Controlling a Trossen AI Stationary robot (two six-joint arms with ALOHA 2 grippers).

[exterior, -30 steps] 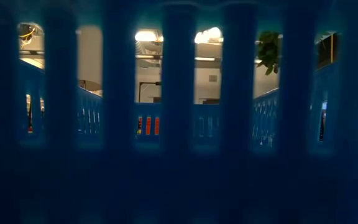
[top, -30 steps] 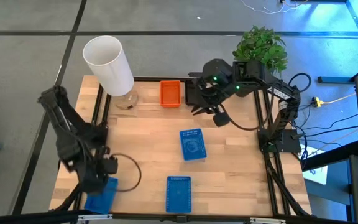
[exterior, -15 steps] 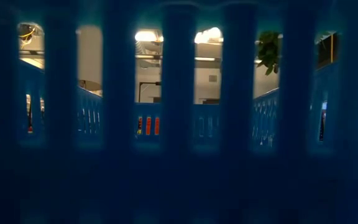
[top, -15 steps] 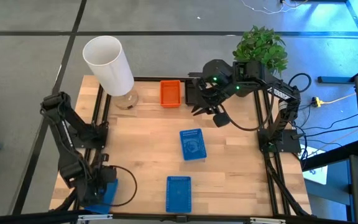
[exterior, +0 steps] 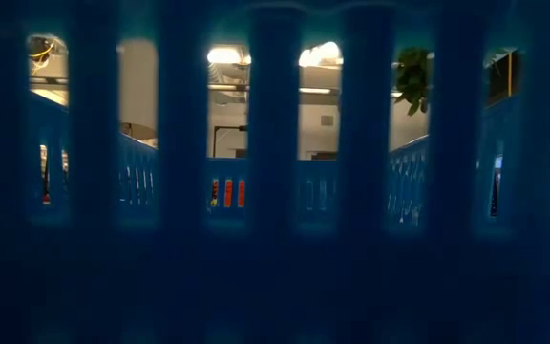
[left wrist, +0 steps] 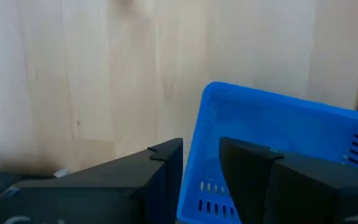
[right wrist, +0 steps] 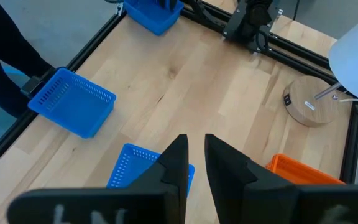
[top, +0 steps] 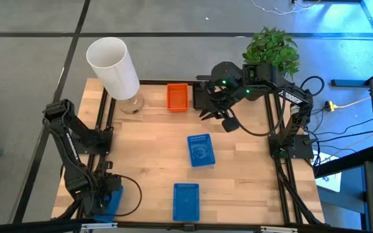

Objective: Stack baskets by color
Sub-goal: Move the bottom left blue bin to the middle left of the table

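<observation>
Blue basket (top: 107,199) at table corner | left end effector (left wrist: 201,163) above its wall

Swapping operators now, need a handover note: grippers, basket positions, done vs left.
Left gripper: at the near left corner, jaws above a wall of a blue basket; part open.
Right gripper: empty, narrow gap, hovering at the far side near the orange basket.
Two more blue baskets: centre and near edge.
Done: nothing visibly stacked.
Left: stack all the blues.
</observation>
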